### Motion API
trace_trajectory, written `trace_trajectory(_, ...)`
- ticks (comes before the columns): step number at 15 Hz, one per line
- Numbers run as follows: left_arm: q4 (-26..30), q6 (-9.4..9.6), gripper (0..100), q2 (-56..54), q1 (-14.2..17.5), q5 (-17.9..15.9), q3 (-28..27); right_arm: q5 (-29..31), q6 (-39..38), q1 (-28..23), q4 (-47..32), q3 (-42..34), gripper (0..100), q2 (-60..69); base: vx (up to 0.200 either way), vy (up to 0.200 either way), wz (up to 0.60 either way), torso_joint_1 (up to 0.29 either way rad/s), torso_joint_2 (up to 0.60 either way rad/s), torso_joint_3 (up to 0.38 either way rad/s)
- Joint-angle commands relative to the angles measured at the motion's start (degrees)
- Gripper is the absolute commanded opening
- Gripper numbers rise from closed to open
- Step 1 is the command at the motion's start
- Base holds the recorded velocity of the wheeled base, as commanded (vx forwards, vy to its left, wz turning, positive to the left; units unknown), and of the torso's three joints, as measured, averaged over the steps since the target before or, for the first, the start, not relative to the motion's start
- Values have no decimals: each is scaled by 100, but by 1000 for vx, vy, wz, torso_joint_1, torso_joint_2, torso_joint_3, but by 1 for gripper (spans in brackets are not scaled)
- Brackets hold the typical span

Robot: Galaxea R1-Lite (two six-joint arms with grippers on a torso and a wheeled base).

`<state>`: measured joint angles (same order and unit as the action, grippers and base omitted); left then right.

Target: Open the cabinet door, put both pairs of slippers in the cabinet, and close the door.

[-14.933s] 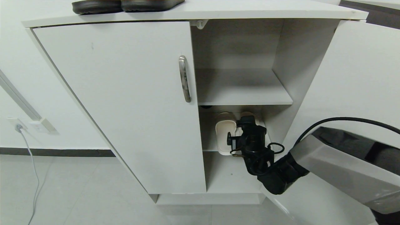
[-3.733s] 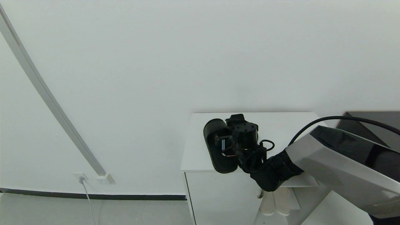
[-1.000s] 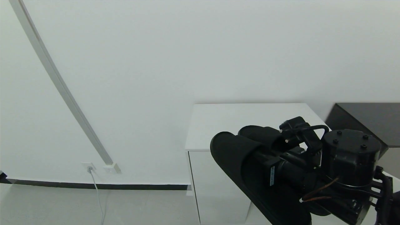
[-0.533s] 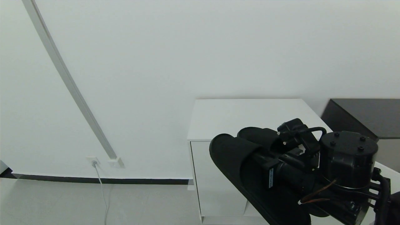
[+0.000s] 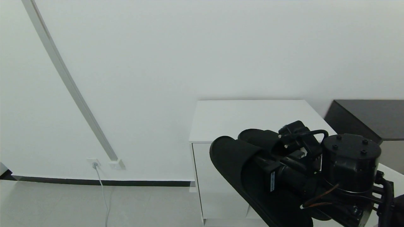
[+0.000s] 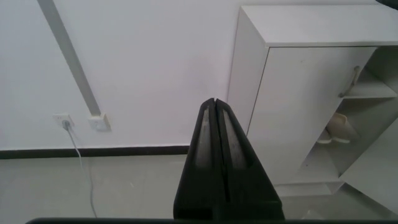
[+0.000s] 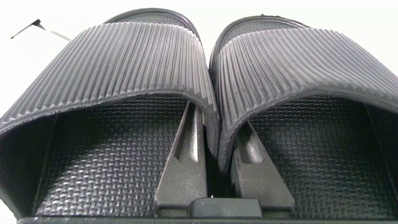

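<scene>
My right gripper point(image 5: 268, 154) is shut on a pair of black slippers point(image 5: 233, 157), held in the air in front of the white cabinet point(image 5: 249, 116). In the right wrist view its fingers point(image 7: 186, 162) sit one inside each black slipper point(image 7: 143, 68), pinching the two touching inner walls together. In the left wrist view the cabinet point(image 6: 298, 93) has its right side open, and a beige pair of slippers point(image 6: 339, 127) lies on a lower shelf. My left gripper point(image 6: 215, 106) is shut on nothing, well back from the cabinet above the floor.
The left cabinet door point(image 6: 305, 118), with its metal handle point(image 6: 354, 81), is closed. A slanted duct point(image 5: 63, 75) runs down the wall to a socket with a cable point(image 5: 94, 164). A dark piece of furniture point(image 5: 369, 116) stands right of the cabinet. Bare floor lies to the left.
My right gripper left the beige slippers on the lower shelf, then took the black pair off the cabinet top and drew it towards me. In the last half second it sank slightly.
</scene>
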<state>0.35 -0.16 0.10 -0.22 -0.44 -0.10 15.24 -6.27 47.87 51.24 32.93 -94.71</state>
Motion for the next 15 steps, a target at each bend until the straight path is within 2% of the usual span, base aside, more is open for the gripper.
trace_trajectory(1,0,-2,0,8,4,0,1,-3,3,3,0,3,0,-21,0,-200,0,2,2,7)
trace_trajectory(15,0,-2,0,8,4,0,1,5,3,-6,0,-14,0,-13,0,-200,0,3,4,1)
